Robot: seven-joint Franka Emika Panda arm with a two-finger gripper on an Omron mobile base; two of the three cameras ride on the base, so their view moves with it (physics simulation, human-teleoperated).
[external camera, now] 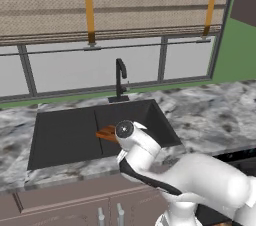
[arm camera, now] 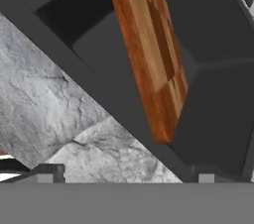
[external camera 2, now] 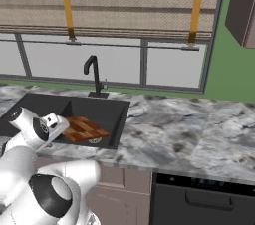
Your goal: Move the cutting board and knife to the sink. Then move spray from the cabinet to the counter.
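The checkered wooden cutting board (arm camera: 149, 54) lies tilted inside the black sink (arm camera: 213, 94), one end resting toward the basin wall. It also shows as a brown slab in the basin in the left base view (external camera: 106, 132) and the right base view (external camera 2: 84, 129). My gripper (arm camera: 127, 177) hangs just above the sink's near rim, open, its two fingertips (arm camera: 49, 172) wide apart with nothing between them. The board's near end sits a short way beyond the fingertips. The knife and the spray are out of view.
A black faucet (external camera: 120, 77) stands behind the sink (external camera: 65, 135). The marbled counter (external camera 2: 189, 129) runs to the right, over a dark appliance front (external camera 2: 199, 194). A brown wall cabinet's edge (external camera 2: 244, 10) shows at the upper right. Windows line the back wall.
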